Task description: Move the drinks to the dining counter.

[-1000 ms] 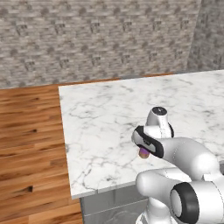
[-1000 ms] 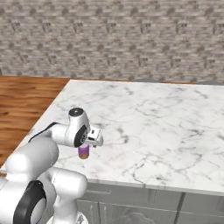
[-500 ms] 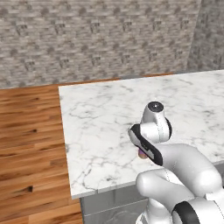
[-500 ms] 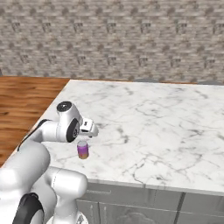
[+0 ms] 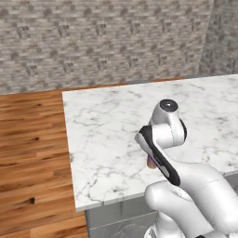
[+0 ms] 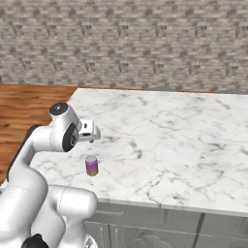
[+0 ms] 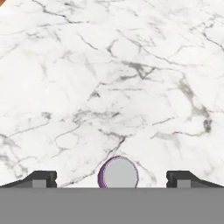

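No readable text, label, brand, number or sign anywhere. Plain purple-to-orange side and blank silver top on the can [image 6: 91, 165], standing on the dining counter [image 6: 184, 140] near its front edge. Only grey veining on the marble around the can, no lettering. Bare stone pattern on the wall [image 6: 126, 43] behind the counter, bare wood grain on the floor [image 5: 28, 153] beside the counter.
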{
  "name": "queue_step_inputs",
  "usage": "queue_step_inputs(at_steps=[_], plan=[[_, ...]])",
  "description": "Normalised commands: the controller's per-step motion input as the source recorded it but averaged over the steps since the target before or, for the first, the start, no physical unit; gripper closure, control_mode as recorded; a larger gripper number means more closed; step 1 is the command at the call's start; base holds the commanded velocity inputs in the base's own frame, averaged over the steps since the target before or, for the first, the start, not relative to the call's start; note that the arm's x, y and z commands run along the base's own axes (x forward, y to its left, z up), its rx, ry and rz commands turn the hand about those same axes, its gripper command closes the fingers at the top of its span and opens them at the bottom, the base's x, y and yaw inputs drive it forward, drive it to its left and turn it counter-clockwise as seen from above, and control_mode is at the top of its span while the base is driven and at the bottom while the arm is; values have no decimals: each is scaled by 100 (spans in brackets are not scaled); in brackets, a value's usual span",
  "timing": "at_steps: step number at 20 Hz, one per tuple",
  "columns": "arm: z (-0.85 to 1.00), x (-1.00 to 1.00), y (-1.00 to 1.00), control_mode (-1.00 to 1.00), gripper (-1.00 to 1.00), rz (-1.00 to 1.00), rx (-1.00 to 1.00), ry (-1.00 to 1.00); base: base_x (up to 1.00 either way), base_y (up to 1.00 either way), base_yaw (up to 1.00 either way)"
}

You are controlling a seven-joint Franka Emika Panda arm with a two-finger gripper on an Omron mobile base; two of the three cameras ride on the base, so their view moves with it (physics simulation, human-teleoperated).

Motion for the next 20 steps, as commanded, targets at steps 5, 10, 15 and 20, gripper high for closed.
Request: queue_step_inputs(at_steps=[5, 10, 15, 20], plan=[[39, -52, 10, -100, -100, 13, 0, -26, 0, 0, 0], [32, -38, 3, -100, -100, 2, 0, -23, 0, 0, 0], [72, -31, 6, -100, -100, 0, 1, -2, 0, 0, 0], [86, -28, 11, -100, -100, 0, 0, 1, 0, 0, 0]])
